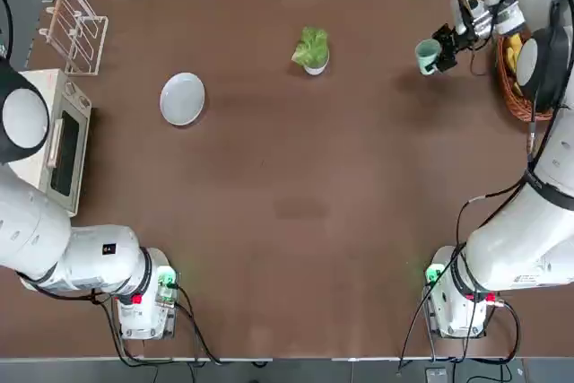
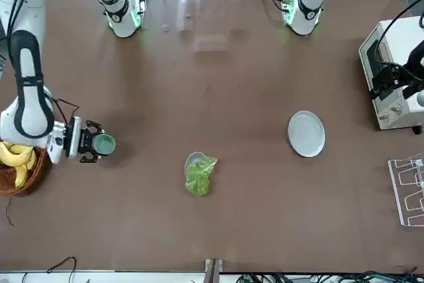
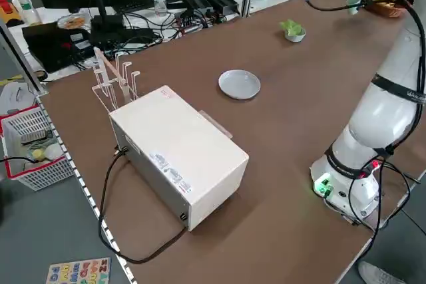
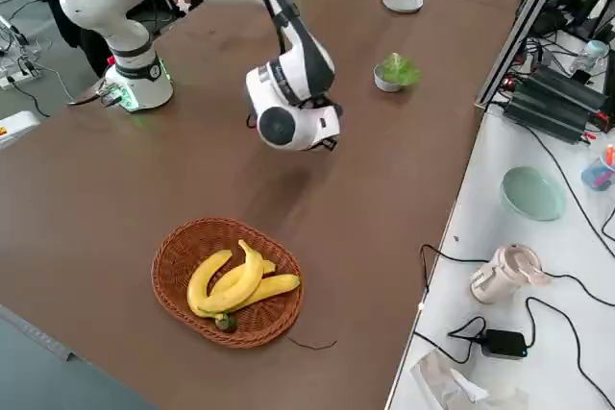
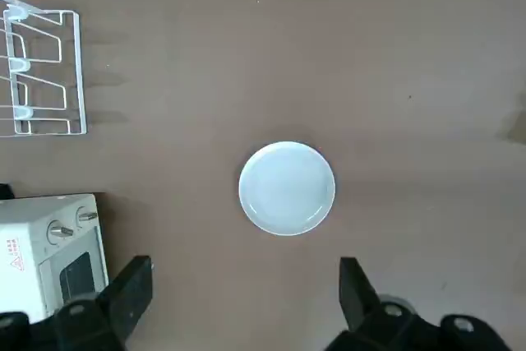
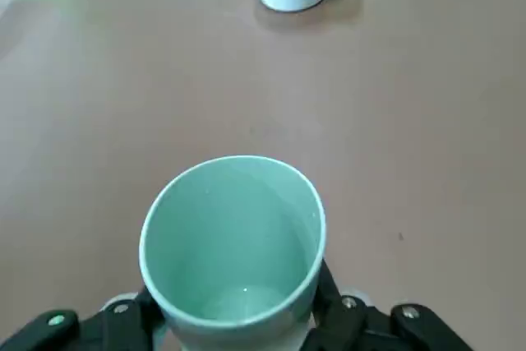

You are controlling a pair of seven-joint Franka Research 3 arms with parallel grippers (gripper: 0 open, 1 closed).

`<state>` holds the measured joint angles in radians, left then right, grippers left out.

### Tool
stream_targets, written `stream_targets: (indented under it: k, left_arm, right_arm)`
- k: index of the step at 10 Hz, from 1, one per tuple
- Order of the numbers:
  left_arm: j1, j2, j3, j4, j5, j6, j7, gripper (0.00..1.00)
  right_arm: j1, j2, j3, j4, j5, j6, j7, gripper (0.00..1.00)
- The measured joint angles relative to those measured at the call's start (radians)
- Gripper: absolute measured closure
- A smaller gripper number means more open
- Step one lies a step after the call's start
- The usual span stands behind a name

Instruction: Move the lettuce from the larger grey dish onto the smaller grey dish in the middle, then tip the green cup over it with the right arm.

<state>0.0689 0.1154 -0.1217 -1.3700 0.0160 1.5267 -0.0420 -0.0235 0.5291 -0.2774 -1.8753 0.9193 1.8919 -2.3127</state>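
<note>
Now the right gripper (image 1: 439, 53) is clenched on the green cup (image 1: 427, 56) and holds it above the table (image 1: 296, 195), at the far right part, beside the basket (image 1: 513, 78) with bananas (image 4: 235, 283). In the right wrist view the cup (image 6: 232, 240) sits between the two fingers and its mouth is toward the camera; it looks upright in the front view. The lettuce (image 1: 312, 45) lies in the bowl (image 1: 316, 66) at the far middle of the table, well apart from the cup. The plate (image 1: 183, 99) stands bare to the left of the bowl. The left gripper (image 5: 242, 297) hangs high over the plate with its fingers spread wide and grasping nothing. A toaster oven (image 1: 56, 136) and a clear rack (image 1: 76, 29) are at the left edge.
</note>
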Motion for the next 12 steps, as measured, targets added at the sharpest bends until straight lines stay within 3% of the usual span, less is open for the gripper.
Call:
stream_targets:
  k: [1, 5, 9, 12]
  left_arm:
    - [0.000, 0.000, 0.000, 0.000, 0.000, 0.000, 0.000, 0.00]
    - [0.000, 0.000, 0.000, 0.000, 0.000, 0.000, 0.000, 0.00]
    - [0.000, 0.000, 0.000, 0.001, 0.000, 0.001, 0.000, 0.00]
    - [0.000, 0.000, 0.000, 0.001, 0.000, 0.001, 0.000, 0.00]
  right_arm:
    - [-0.062, 0.000, 0.026, -0.006, -0.001, -0.022, -0.080, 0.32]
    - [-0.337, 0.039, 0.215, -0.039, -0.006, -0.060, -0.251, 0.32]
    - [-0.407, 0.132, 0.234, -0.040, -0.020, -0.061, -0.302, 0.32]
    - [-0.412, 0.137, 0.236, -0.039, -0.021, -0.063, -0.302, 0.30]
